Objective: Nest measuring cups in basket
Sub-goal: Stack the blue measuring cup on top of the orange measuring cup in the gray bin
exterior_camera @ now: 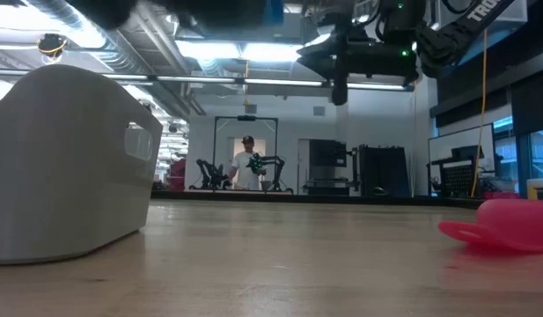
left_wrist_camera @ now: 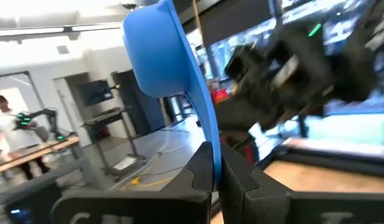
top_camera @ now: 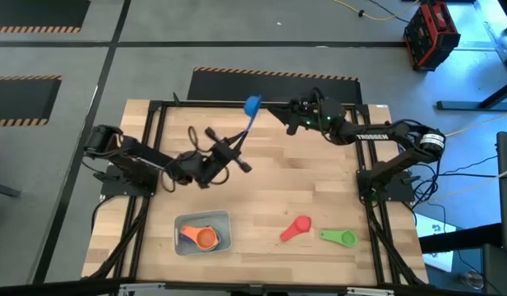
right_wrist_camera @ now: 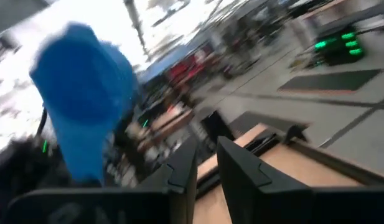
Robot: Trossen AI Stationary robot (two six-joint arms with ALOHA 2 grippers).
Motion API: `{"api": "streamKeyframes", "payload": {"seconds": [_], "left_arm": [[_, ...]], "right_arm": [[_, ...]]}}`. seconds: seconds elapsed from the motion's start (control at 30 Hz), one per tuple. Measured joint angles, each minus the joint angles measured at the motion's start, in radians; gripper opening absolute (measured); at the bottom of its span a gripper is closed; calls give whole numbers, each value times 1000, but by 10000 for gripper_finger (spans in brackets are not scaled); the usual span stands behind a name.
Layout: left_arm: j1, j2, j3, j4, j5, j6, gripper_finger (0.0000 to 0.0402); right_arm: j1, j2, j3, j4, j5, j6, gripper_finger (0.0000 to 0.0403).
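Wooden table (top_camera: 269, 197); left fingers (left_wrist_camera: 211, 167) pinch glossy blue cup (left_wrist_camera: 159, 59).

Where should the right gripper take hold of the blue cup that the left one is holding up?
On the handle of the blue cup, just under the bowl. The left gripper is shut on the handle's lower end, leaving that upper stretch bare. The right gripper sits level beside the bowl, open, so coming in sideways from its own side looks best.

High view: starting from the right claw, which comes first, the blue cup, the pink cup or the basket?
From the right claw:
1. Blue cup, right beside it, held by the left claw.
2. Pink cup, on the table's near side.
3. Basket, near left.
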Motion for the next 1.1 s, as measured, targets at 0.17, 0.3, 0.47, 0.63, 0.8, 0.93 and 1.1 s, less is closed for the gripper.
{"api": "streamKeyframes", "payload": {"seconds": [0.17, 0.3, 0.47, 0.63, 0.8, 0.93, 1.1], "left_arm": [[-159, -84, -2, -2, -100, -2, 0], [-310, -129, -2, -3, -170, -64, 0], [-486, -153, -2, -3, -239, -202, 0], [-632, -154, -2, -4, -299, -350, 0], [-747, -154, -2, -27, -301, -504, 0], [-815, -154, -2, -79, -282, -699, 1], [-851, -153, -2, -235, -157, -1035, 1]], "right_arm": [[-17, 0, 0, -49, -242, -79, 67], [-13, 0, 0, -94, -379, -172, 67], [19, 0, 0, -144, -447, -295, 64], [55, -1, 0, -185, -479, -391, 29], [87, -1, 0, -227, -479, -442, 8], [116, -1, 0, -294, -478, -446, 9], [175, -1, 0, -399, -479, -502, 6]]}}
